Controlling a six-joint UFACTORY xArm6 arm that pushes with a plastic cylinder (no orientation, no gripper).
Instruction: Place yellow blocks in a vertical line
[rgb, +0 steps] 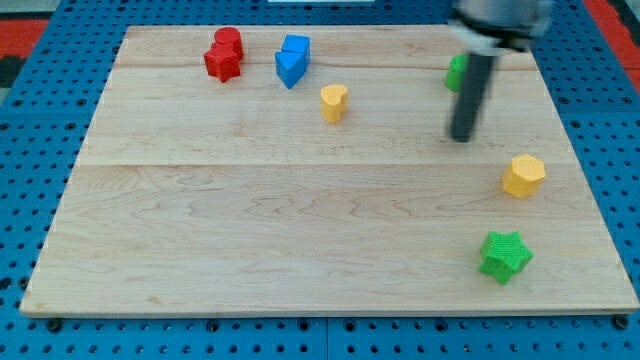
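Two yellow blocks lie on the wooden board (250, 220). A yellow heart-like block (333, 102) sits at the upper middle. A yellow hexagon block (523, 175) sits at the view's right. My tip (461, 137) is on the board between them, to the upper left of the hexagon and well right of the heart block, touching neither. The rod partly hides a green block (456, 72) behind it at the upper right.
Two red blocks (224, 54) touch each other at the upper left. Two blue blocks (292, 59) sit next to them, to the right. A green star block (504, 255) lies at the lower right. A blue pegboard (40, 120) surrounds the board.
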